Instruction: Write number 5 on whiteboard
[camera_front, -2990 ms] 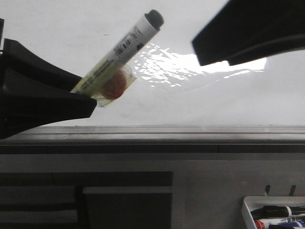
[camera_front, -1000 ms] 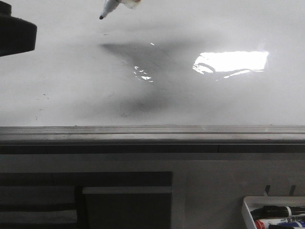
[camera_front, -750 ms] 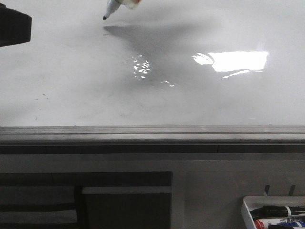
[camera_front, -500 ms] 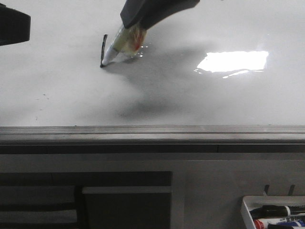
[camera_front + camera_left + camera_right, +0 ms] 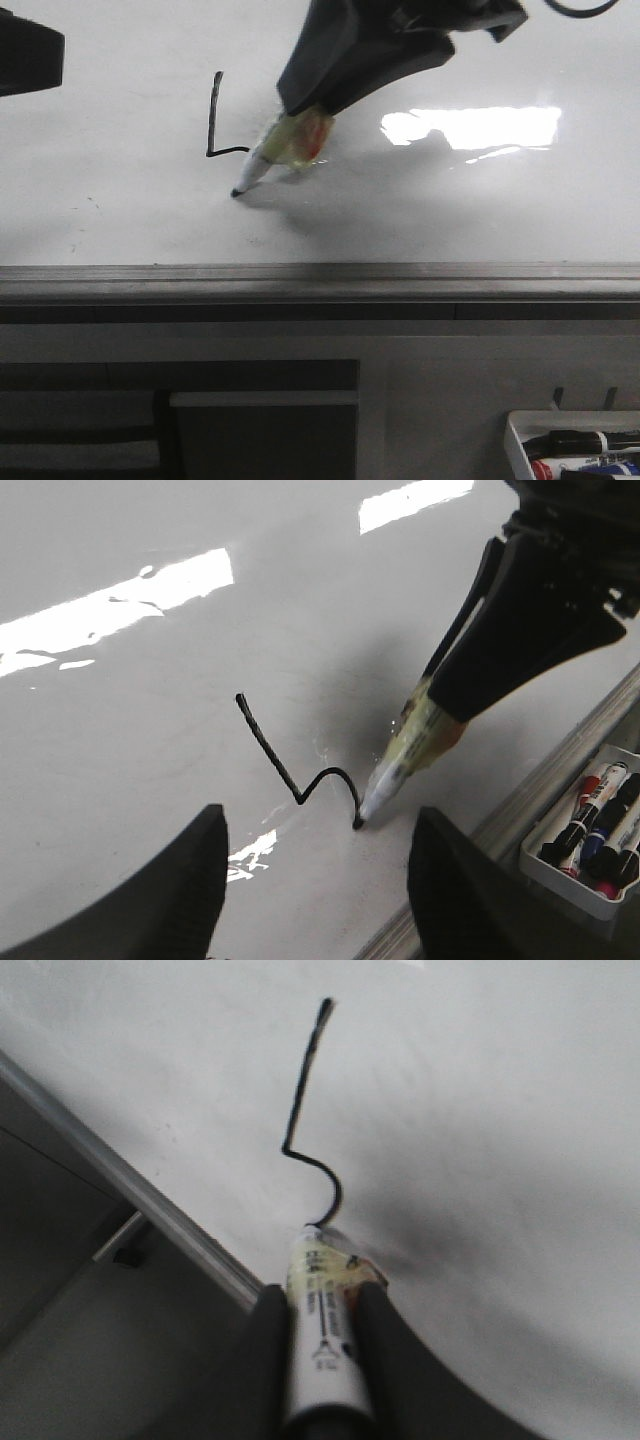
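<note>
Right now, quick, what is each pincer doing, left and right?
Left pincer: open, holding nothing.
Right pincer: closed on the marker, its tip on the whiteboard.

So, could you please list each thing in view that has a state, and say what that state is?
number 5: unfinished; stem and start of the hook drawn, no top bar.
marker: uncapped, tilted, tip on the board at the stroke's end.
right gripper: shut on the marker.
left gripper: open, empty, over the board.
whiteboard: glossy, faint smudges, bright reflection.
marker tray: holds several capped markers.
</note>
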